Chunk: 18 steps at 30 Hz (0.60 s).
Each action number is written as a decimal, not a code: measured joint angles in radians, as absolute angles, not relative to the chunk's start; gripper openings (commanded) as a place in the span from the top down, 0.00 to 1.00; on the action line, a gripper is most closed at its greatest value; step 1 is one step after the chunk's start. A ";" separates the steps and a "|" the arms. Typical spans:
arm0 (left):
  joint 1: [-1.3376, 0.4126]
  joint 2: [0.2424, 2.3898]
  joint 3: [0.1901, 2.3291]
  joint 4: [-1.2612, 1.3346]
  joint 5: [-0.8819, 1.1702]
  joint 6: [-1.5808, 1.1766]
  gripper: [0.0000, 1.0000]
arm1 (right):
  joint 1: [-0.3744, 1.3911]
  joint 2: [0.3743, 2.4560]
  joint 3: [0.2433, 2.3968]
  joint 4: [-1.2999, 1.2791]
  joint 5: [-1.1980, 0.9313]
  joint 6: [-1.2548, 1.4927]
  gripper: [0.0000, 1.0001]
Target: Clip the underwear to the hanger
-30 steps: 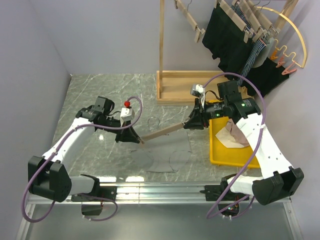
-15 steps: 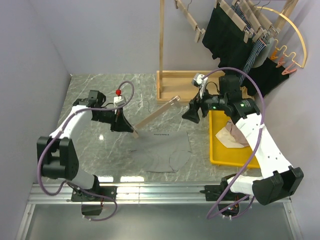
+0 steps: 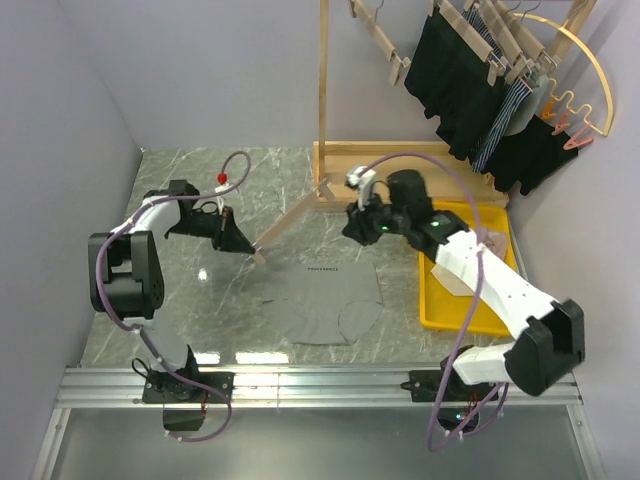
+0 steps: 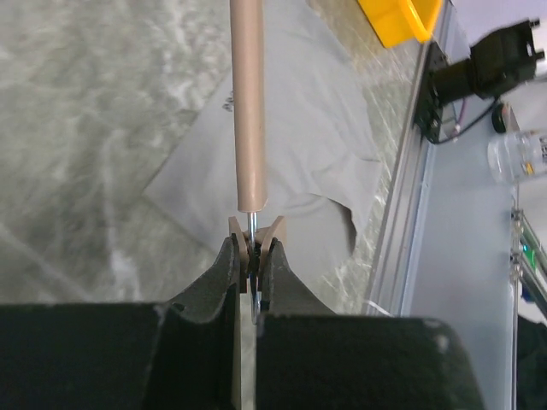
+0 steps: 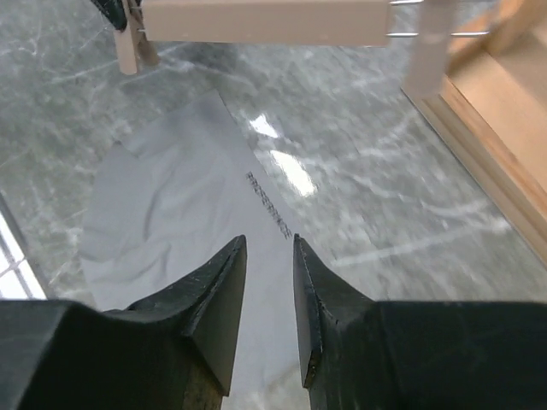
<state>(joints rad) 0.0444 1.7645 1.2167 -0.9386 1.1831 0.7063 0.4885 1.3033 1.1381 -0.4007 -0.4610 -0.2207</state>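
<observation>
The light grey underwear (image 3: 322,300) lies flat on the marble table. It also shows in the left wrist view (image 4: 295,128) and the right wrist view (image 5: 171,205). The pale wooden hanger (image 3: 298,222) slants from near left up to far right, above the table. My left gripper (image 3: 243,246) is shut on the hanger's near end clip (image 4: 255,242), and the bar (image 4: 248,102) runs away from it. My right gripper (image 3: 352,226) is open and empty, just above the underwear's far edge (image 5: 267,248). The hanger bar (image 5: 256,21) runs just to its left.
A wooden rack post (image 3: 324,90) on a wooden base (image 3: 400,165) stands at the back, with black garments (image 3: 450,70) and a yellow hoop hanger (image 3: 592,70) hung at the far right. A yellow tray (image 3: 440,322) sits right of the underwear, partly under my right arm.
My right gripper has let go of the hanger's far end and moved left, down over the underwear. My left gripper has swung the hanger back and to the left, still gripping its clip.
</observation>
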 measured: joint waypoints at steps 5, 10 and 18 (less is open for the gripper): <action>0.089 1.783 1.219 -0.893 1.172 0.649 1.00 | 0.620 1.475 1.172 -0.307 -0.337 -0.185 0.67; 0.098 1.785 1.213 -0.810 1.143 0.567 1.00 | 0.733 1.667 1.261 -0.263 -0.242 -0.092 0.63; 0.109 1.829 1.213 -0.761 1.113 0.525 1.00 | 0.825 1.832 1.312 -0.173 -0.127 0.033 0.56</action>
